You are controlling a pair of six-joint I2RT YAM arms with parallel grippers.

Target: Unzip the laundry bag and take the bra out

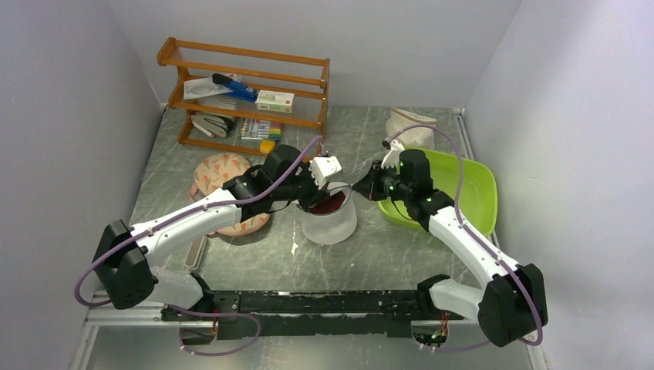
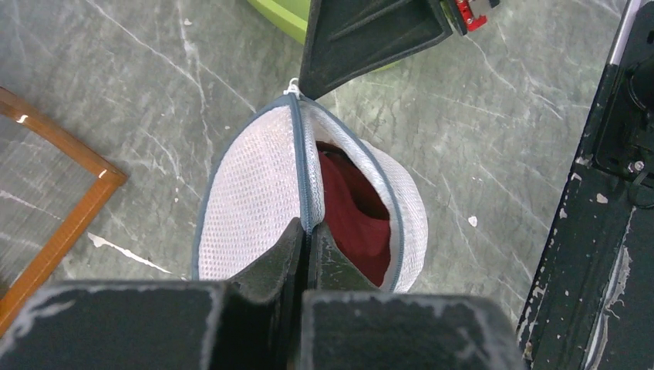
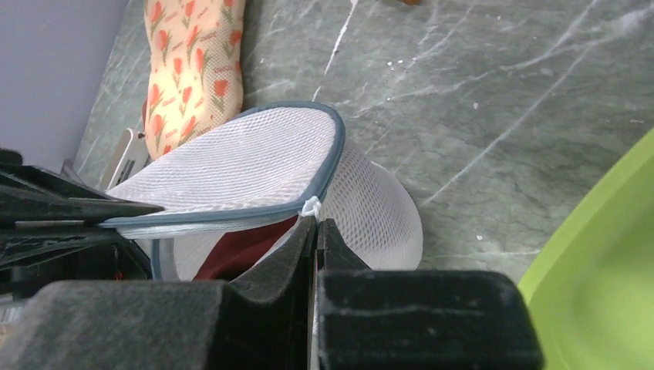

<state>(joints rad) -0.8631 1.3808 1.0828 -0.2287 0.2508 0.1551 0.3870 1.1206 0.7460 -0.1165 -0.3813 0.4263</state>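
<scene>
The round white mesh laundry bag (image 1: 332, 223) sits just left of centre in the top view, on the grey marbled tabletop (image 1: 385, 254). Its two domed halves gape upward, and the long axis of the mouth runs left to right between the two grippers. The left gripper (image 2: 308, 235) is clamped on the grey-taped zipper rim at one end. The right gripper (image 3: 317, 229) is pinched closed on the rim at the opposite end, beside a small white zip tab (image 3: 311, 206).

The left wrist view looks straight into the slit, which runs from bottom centre to upper centre of the frame. Inside it lies the limp dark red fabric bra (image 2: 351, 216), smooth against the dimpled netting.

The right wrist view shows a peach tulip-print padded item (image 3: 193, 69) at upper left and a glossy lime-green plastic tub (image 3: 609, 262) at lower right.
</scene>
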